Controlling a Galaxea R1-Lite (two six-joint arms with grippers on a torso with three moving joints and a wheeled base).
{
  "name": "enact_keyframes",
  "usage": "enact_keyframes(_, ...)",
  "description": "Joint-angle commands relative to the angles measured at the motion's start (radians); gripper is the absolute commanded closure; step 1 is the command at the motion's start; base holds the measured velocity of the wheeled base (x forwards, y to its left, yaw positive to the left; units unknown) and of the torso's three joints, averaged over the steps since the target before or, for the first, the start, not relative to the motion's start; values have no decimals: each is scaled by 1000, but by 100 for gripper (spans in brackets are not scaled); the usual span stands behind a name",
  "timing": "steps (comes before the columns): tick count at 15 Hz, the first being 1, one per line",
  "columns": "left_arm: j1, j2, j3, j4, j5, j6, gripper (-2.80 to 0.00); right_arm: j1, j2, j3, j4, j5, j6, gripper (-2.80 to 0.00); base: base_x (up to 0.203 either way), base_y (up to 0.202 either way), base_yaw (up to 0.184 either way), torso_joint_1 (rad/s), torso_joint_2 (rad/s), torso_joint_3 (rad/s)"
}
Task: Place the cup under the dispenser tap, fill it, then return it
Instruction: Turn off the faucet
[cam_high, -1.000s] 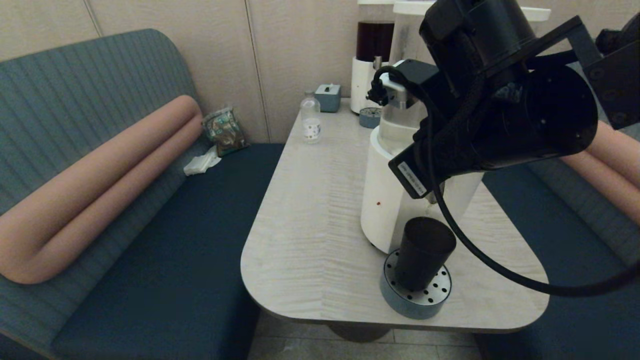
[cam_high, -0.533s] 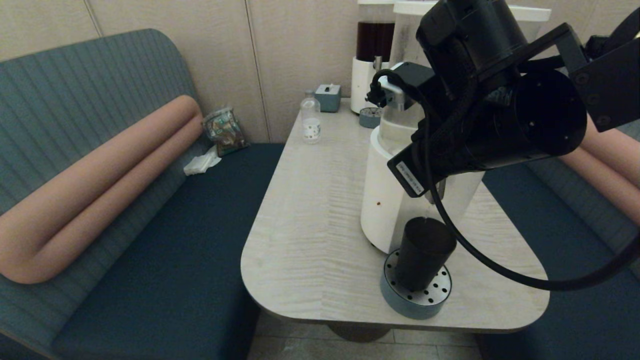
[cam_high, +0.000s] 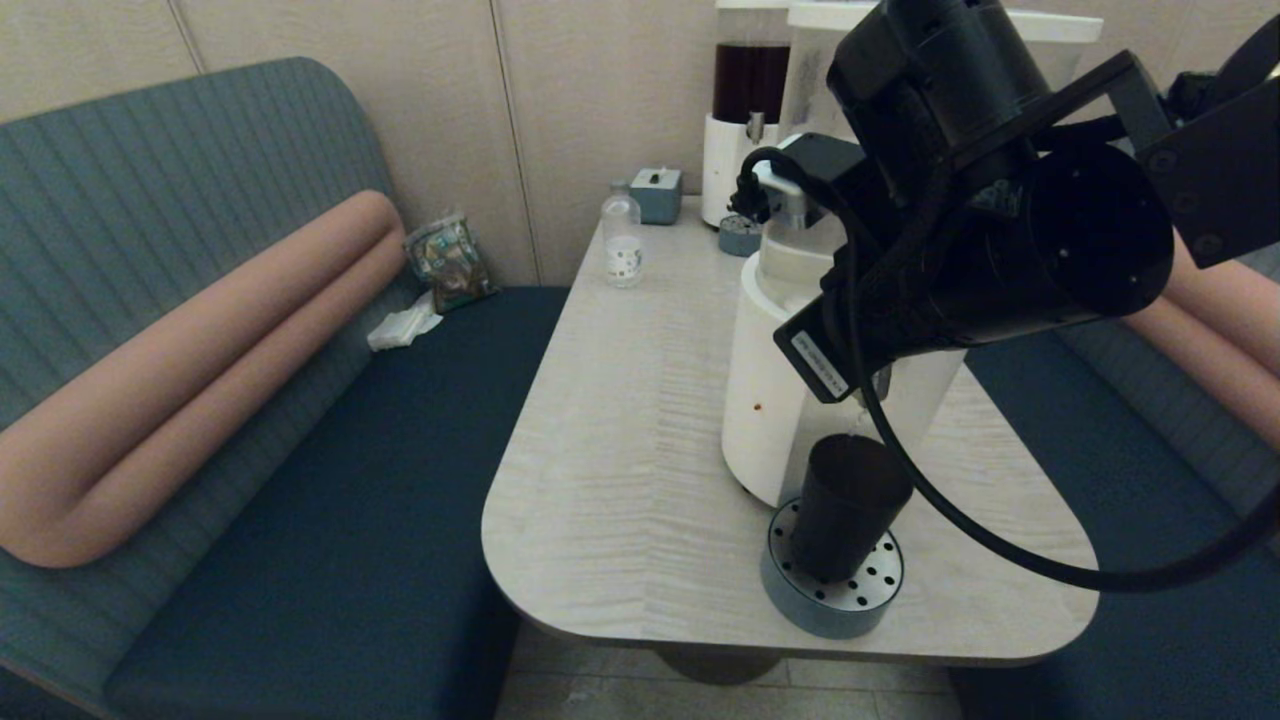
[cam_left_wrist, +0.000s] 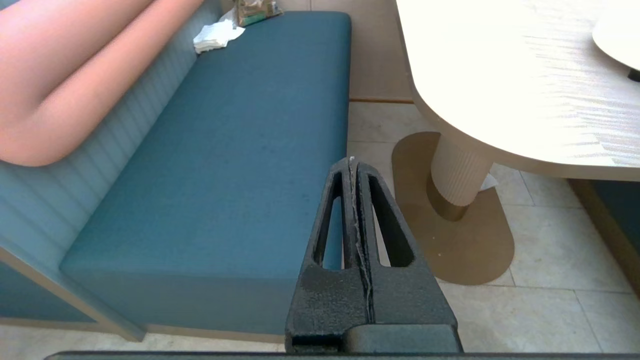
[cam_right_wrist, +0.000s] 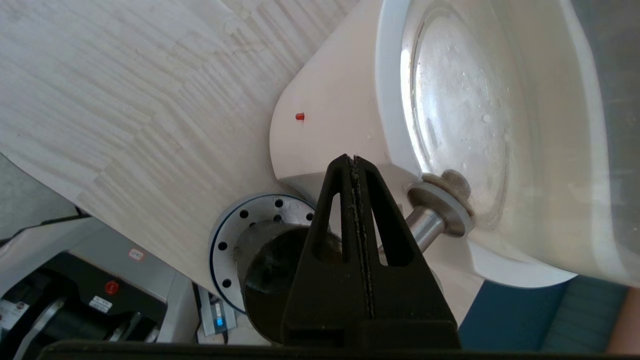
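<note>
Directly below the right gripper (cam_right_wrist: 354, 159), jaws together and empty, the upright cup (cam_high: 846, 505) stands on the drip tray (cam_high: 832, 590) under the dispenser tap (cam_right_wrist: 425, 225) at the surface's near edge; left gripper (cam_left_wrist: 352, 162), jaws together, hangs parked off the surface

Beige panelled wall (cam_high: 420, 120), teal booth bench (cam_high: 330, 520) with pink bolster (cam_high: 200, 370), pale wood-grain table (cam_high: 620, 450), tiled floor (cam_left_wrist: 545, 280).

From the head view, the right arm (cam_high: 990, 230) covers most of the large dispenser (cam_high: 770, 400), and the dispenser tap (cam_right_wrist: 425, 227) is hidden behind it. In the right wrist view, the closed right pincer (cam_right_wrist: 354, 162) covers part of the cup (cam_right_wrist: 270, 280). The far dispenser (cam_high: 745, 100) with dark liquid is cut off at the top edge. The label on the small bottle (cam_high: 622, 240) is too small to read.
</note>
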Motion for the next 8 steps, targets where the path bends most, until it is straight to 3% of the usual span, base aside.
enact_keyframes(1,0,1,0,-1,0,0,0,0,-2,-1,0,-4,-1,0,0,0,0,0,0,0)
enact_keyframes(8,-1,1,0,-1,0,0,0,0,-3,1,2,-21,2,0,0,0,0,0,0,0)
